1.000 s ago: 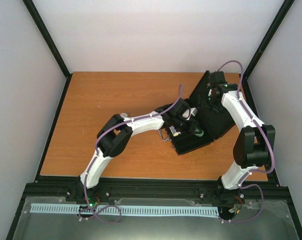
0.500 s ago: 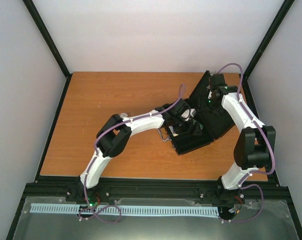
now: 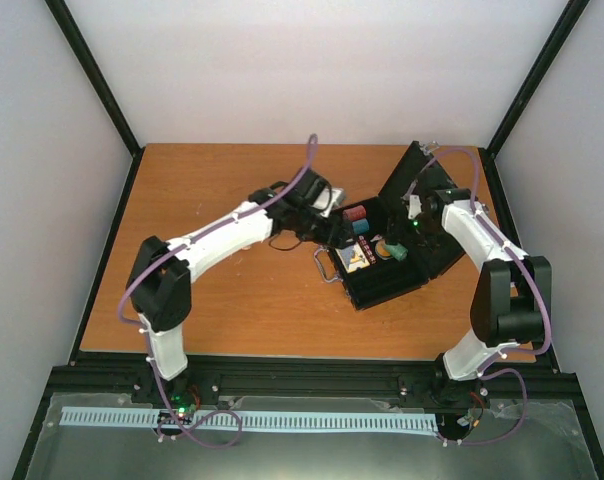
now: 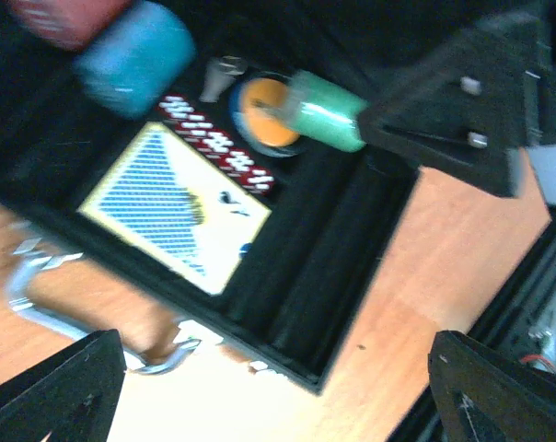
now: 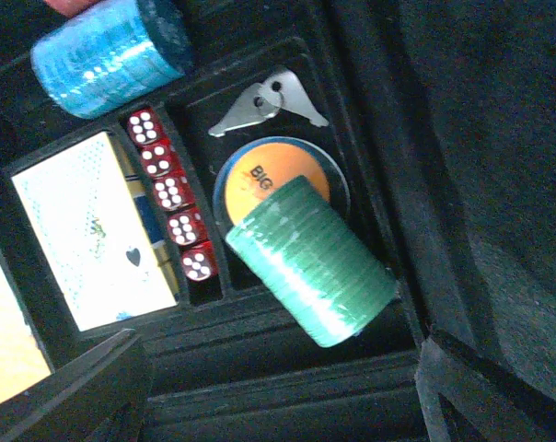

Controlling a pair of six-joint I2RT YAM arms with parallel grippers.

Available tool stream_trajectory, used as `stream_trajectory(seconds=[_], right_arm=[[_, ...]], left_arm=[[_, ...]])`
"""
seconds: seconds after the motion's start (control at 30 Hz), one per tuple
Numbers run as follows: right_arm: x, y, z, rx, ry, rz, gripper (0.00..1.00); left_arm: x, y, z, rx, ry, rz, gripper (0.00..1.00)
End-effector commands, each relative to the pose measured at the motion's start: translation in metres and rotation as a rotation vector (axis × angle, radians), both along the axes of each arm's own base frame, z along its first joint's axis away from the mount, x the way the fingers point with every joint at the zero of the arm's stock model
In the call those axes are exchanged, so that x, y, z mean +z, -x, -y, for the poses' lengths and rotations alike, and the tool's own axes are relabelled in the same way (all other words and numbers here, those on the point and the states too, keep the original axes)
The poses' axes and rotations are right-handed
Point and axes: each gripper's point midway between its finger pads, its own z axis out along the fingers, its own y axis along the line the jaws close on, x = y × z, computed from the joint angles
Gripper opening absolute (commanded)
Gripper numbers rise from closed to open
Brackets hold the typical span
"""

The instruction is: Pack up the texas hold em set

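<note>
The case (image 3: 390, 290) is black inside and out, and its handle (image 4: 48, 308) is silver metal. 1 chip stack (image 5: 310, 262) is green with fine pale edge lines, another chip stack (image 5: 108, 51) is bright blue, and a third chip stack (image 3: 354, 213) is red. The disc (image 5: 260, 175) is orange with black lettering. The 5 dice (image 5: 172, 193) are deep red with white pips. The card deck (image 5: 89, 230) is cream with a fine blue lattice pattern. The keys (image 5: 264, 103) are silver. The counter (image 3: 222, 190) is orange-brown wood grain.
</note>
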Motion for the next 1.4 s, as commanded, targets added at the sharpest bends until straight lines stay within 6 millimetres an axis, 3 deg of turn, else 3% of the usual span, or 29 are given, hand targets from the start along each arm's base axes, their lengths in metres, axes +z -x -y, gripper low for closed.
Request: stream_trajectory(seconds=[0.0, 0.13, 0.23, 0.5, 0.67, 0.93, 1.03, 1.13, 1.37], right_arm=[[0.003, -0.008, -0.011, 0.091, -0.031, 0.049, 0.79], [-0.007, -0.019, -0.011, 0.129, 0.044, 0.045, 0.79], [-0.017, -0.026, -0.008, 0.141, 0.118, 0.027, 0.79], [-0.042, -0.031, 0.002, 0.144, 0.257, -0.035, 0.75], [-0.051, -0.029, 0.005, 0.143, 0.274, -0.067, 0.63], [-0.055, -0.024, -0.002, 0.127, 0.227, -0.092, 0.46], [-0.048, -0.022, -0.007, 0.094, 0.201, -0.081, 0.3], [-0.027, -0.023, -0.012, 0.011, 0.15, -0.035, 0.1], [0.017, -0.008, -0.017, -0.355, -0.057, 0.071, 0.08]], left_arm=[[-0.006, -0.023, -0.064, 0.099, -0.11, 0.023, 0.93], [-0.007, -0.041, -0.105, 0.204, -0.104, 0.0, 0.93], [-0.01, -0.045, -0.123, 0.236, -0.115, -0.012, 0.93], [-0.02, -0.044, -0.137, 0.252, -0.132, -0.042, 0.93], [-0.025, -0.047, -0.149, 0.254, -0.156, -0.045, 0.93], [-0.027, -0.06, -0.189, 0.339, -0.144, -0.065, 0.93], [-0.026, -0.063, -0.198, 0.369, -0.134, -0.067, 0.93], [-0.025, -0.064, -0.199, 0.372, -0.13, -0.064, 0.93], [-0.022, -0.064, -0.198, 0.376, -0.124, -0.062, 0.93]])
